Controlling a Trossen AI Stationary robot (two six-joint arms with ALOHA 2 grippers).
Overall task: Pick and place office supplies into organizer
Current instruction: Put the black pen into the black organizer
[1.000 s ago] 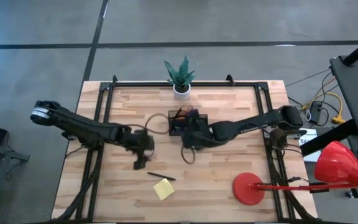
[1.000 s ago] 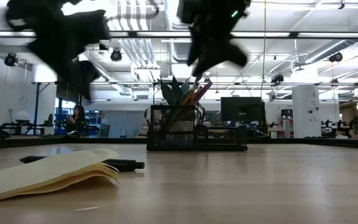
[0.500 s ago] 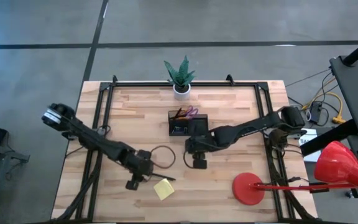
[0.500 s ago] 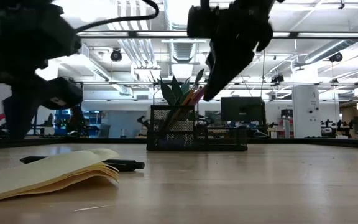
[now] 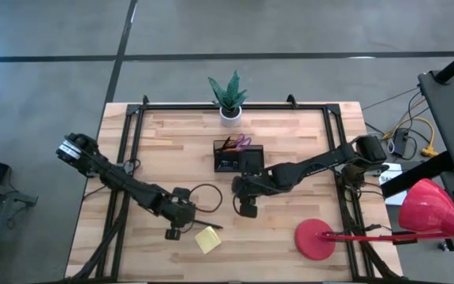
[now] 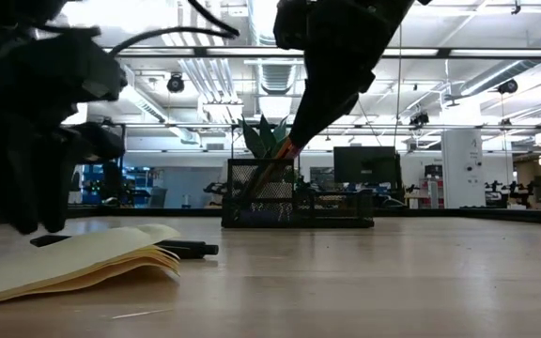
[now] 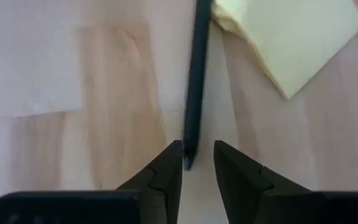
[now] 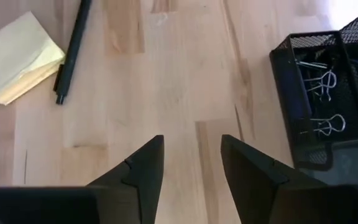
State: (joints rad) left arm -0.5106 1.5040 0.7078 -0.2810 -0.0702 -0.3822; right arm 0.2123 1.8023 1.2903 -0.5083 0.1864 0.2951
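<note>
Left gripper: your jaws stand narrowly apart astride one end of the dark pen, not yet clamped. Pen: one, stiff, light, rolls easily; take it mid-barrel. Sticky-note pad: one, soft, at 4 o'clock. Right gripper: apart, empty. Organizer: one, table centre.

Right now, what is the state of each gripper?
Left gripper: closing around the dark pen, not yet gripping.
Right gripper: open, holding nothing.

Two dark jointed arms; black cable loop beside left wrist; pale ring at left base joint.
</note>
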